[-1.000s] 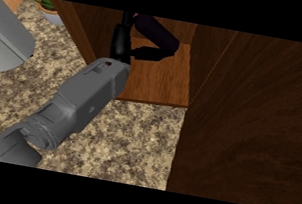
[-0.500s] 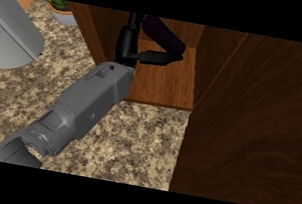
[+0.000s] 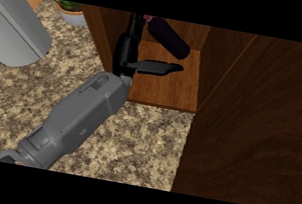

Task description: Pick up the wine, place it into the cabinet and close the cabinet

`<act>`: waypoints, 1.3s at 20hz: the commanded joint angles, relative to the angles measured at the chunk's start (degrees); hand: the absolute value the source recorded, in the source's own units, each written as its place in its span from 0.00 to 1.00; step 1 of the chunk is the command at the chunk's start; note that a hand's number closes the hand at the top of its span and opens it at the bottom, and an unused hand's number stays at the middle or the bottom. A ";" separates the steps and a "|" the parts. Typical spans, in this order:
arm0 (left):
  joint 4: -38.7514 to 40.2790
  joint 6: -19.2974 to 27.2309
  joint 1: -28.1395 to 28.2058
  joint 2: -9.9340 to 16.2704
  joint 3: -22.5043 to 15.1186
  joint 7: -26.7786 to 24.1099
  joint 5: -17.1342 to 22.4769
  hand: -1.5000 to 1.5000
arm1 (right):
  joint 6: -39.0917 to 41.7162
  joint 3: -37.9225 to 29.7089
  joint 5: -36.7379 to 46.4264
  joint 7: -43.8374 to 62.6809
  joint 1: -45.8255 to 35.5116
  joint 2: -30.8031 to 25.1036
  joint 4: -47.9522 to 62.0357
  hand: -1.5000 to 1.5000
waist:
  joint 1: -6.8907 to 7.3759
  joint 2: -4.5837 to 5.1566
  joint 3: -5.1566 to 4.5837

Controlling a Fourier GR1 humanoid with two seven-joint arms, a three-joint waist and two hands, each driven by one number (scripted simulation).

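One hand matters here: the left hand point(image 3: 136, 55) is extended into the open cabinet point(image 3: 164, 88), its fingers straight and its thumb jutting sideways toward the view's right, released and grasping nothing. Just beyond the thumb, up and to the right of the hand, lies the wine point(image 3: 169, 37), a dark bottle on its side on the cabinet floor, its long axis running diagonally from upper left to lower right; its lower end sits just above the thumb tip, and contact cannot be made out. The bottle looks to be set inside already, so the closing is what remains, and that turns on the cabinet door point(image 3: 270, 125), the wide dark wooden panel standing open at the view's right, beside the forearm. The right hand is out of sight; the grey thing at upper left is an object on the counter. No label, brand or writing can be read anywhere.
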 commanded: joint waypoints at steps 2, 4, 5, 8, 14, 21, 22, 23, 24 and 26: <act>-12.01 2.29 6.29 0.80 -3.18 3.96 -1.78 0.00 | -0.81 -1.59 -3.99 5.50 2.20 -1.41 -11.81 0.00 | 0.03 0.00 0.01; -17.79 2.82 11.42 1.04 -4.92 4.17 -2.49 0.00 | -0.10 -0.52 -3.27 3.24 3.09 -1.29 -9.92 0.00 | 0.14 0.04 0.02; -19.66 3.57 13.03 0.46 -6.40 4.77 -2.65 0.00 | -2.19 2.57 -0.31 6.56 1.81 -0.49 -12.76 0.00 | 0.75 -0.40 -0.06; -27.71 4.26 18.31 1.78 -8.21 6.58 -3.28 0.00 | -1.56 1.04 -1.82 5.52 2.96 -1.56 -12.54 0.00 | 0.15 -0.02 -0.01; -44.13 7.86 31.87 3.23 -14.32 8.76 -5.29 0.00 | -2.18 3.95 0.04 4.19 4.81 -1.47 -12.56 0.00 | -0.13 -0.07 0.00; -57.13 10.77 40.91 6.41 -19.13 9.70 -9.51 0.00 | -3.06 3.48 -0.14 7.56 1.94 -2.71 -13.71 0.00 | -0.60 0.39 -0.03; -59.25 10.23 43.47 7.68 -19.37 9.47 -9.16 0.00 | -2.14 0.85 -2.45 6.00 3.43 -3.71 -13.96 0.00 | -0.67 0.36 0.00; -61.82 11.00 44.34 8.01 -19.55 10.84 -9.21 0.00 | 0.20 -0.01 -4.80 4.58 4.27 -5.13 -12.48 0.00 | -0.70 0.41 0.03; -62.53 12.03 46.78 7.30 -21.62 8.20 -11.23 0.00 | 1.51 3.59 -2.36 3.66 5.52 -5.51 -11.10 1.00 | -0.78 0.37 0.02; -62.82 11.33 47.33 8.19 -21.65 7.96 -11.42 0.00 | 3.67 5.81 -1.13 7.46 2.37 -8.25 -10.83 1.00 | -0.63 0.40 -0.04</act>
